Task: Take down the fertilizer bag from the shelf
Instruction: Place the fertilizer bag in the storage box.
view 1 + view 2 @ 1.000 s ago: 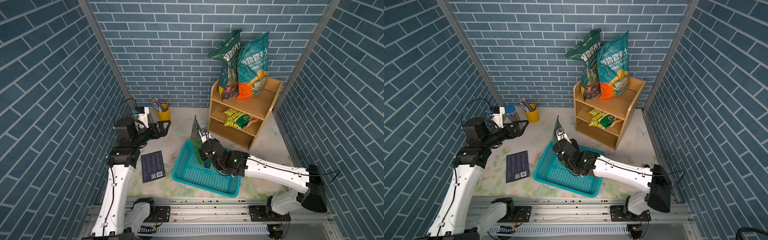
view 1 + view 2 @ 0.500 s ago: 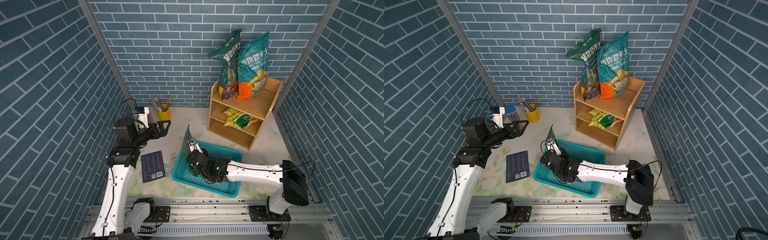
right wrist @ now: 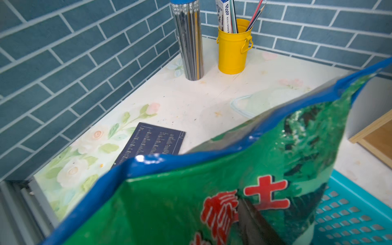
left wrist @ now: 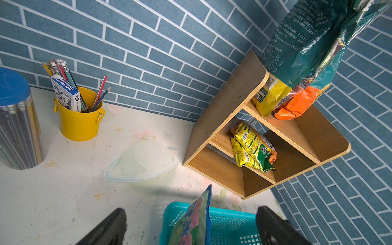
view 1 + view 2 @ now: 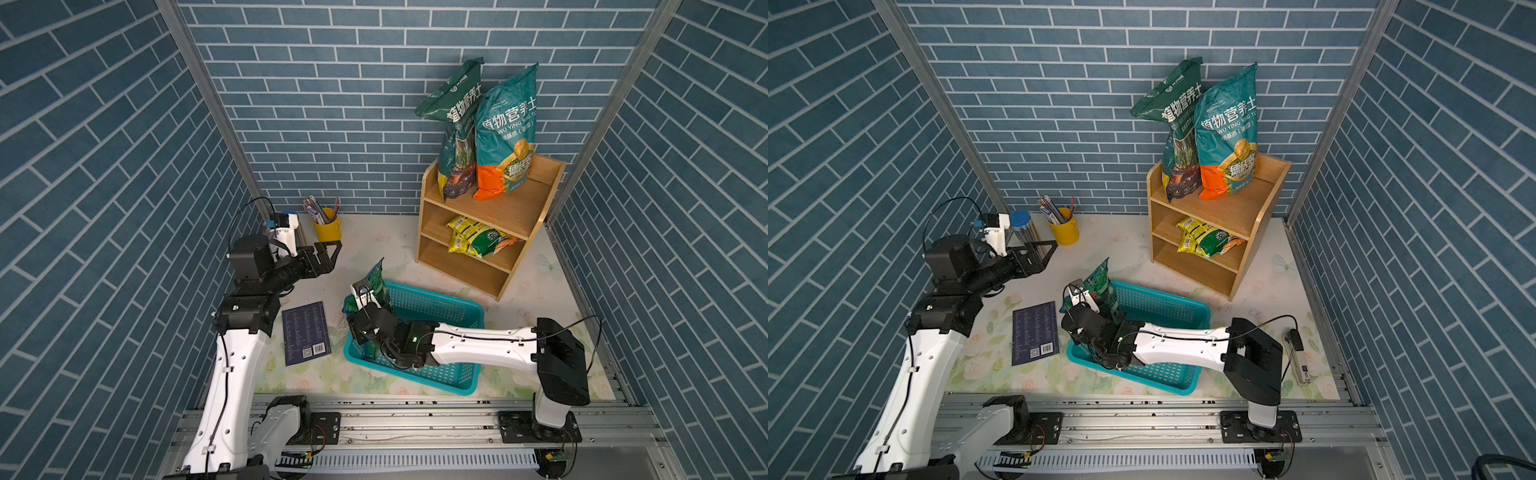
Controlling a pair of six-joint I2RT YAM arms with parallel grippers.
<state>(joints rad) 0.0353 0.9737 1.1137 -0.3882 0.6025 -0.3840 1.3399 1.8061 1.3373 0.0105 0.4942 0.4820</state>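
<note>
In both top views the shelf [image 5: 525, 203] stands at the back wall. The green bag [image 5: 376, 284] is off it and well apart from it. The bag stands tilted at the end of the basket [image 5: 440, 305] nearest the book [image 5: 305, 332]. The right gripper [image 5: 365, 326] sits against the bag's lower part and hides it, so I cannot tell from above whether its jaws pinch the bag. Two big bags [image 5: 505, 137] stand on the shelf's top tier, and yellow packets [image 5: 478, 241] lie on the middle tier. The left gripper [image 5: 328, 257] hangs over the table [image 5: 374, 237] near the yellow cup [image 5: 328, 228], spread and empty. In a top view the bag [image 5: 1100, 282] rises above the basket [image 5: 1167, 301] rim.

In the left wrist view the left gripper's fingers [image 4: 110, 229] stand wide apart with nothing held. Beyond the gap between them, the bag's top [image 4: 197, 216] shows in front of the basket [image 4: 231, 222]. Farther off stands the shelf [image 4: 222, 118], with packets [image 4: 250, 148] on the middle tier and big bags [image 4: 307, 53] on top. The cup [image 4: 78, 123] and a pencil tube [image 4: 17, 118] stand by the wall.

In the right wrist view the bag [image 3: 233, 180] fills most of the picture. One dark finger [image 3: 254, 229] lies against its printed face. The other finger is hidden, so I cannot tell whether the bag is gripped. The basket [image 3: 350, 214] is just beside the bag. The book [image 3: 152, 142], tube [image 3: 189, 40] and cup [image 3: 232, 48] lie beyond, and a shelf [image 3: 377, 137] corner shows at the edge.
</note>
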